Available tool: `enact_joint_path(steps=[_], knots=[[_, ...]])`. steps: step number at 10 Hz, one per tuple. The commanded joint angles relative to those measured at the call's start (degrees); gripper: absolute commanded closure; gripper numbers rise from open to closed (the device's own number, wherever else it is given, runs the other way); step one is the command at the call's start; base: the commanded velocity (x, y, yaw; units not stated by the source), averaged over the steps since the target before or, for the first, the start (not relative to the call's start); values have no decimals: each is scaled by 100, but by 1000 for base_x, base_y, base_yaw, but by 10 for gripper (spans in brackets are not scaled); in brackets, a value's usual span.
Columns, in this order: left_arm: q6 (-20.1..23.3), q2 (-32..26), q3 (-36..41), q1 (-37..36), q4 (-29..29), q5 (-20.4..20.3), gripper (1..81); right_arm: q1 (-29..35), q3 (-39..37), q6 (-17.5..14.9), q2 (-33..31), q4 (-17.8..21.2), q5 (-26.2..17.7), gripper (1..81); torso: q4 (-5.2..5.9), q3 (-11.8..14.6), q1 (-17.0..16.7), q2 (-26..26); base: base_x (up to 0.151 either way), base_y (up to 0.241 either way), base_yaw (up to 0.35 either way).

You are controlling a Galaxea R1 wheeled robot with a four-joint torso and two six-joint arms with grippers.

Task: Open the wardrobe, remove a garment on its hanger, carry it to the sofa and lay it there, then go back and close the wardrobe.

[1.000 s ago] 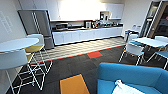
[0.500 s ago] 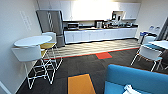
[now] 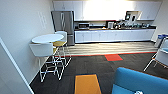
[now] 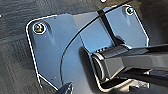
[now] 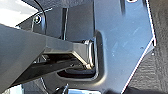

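Dark carpet (image 3: pixel 82 67) is covering the floor of a big break room, with an orange patch (image 3: pixel 86 84) close by and a red patch (image 3: pixel 113 57) farther off. Pale wood floor is running along in front of a long white kitchen counter (image 3: pixel 112 35) at the back. White cupboards (image 3: pixel 75 10) are hanging above it. Small machines are sitting on the counter, but they are too blurry to name, apart from a microwave (image 3: pixel 83 25). A silver fridge (image 3: pixel 63 25) is standing at the counter's left end with its doors closed. What is inside the cupboards and fridge is not showing.

Beside the white wall on the left, a round white high table (image 3: pixel 47 38) is standing with white stools (image 3: pixel 42 50) around it, one with a yellow seat (image 3: pixel 59 43). A white chair (image 3: pixel 160 56) is standing at the right edge.

The sofa (image 3: pixel 140 81), bright blue, is sitting at the lower right, near the camera. A small white thing is peeking up at its bottom edge, too cut off to name.

Both wrist views are showing dark robot plates over the carpet. I cannot tell if either gripper's fingers are spread or closed.
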Motion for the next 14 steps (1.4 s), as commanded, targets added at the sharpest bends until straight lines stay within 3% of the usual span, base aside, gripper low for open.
enact_joint_path(steps=[1, 14], knots=[[17, -1, 3, -213, 72, 232, 10, 133, 16, -14, 41, 2, -317, 10, 0, 0, 0, 0, 0, 0, 304], [17, 16, 3, -204, 81, 294, 10, 133, 7, -14, 50, 11, -317, 10, 0, 0, 2, 2, 0, 0, 305]])
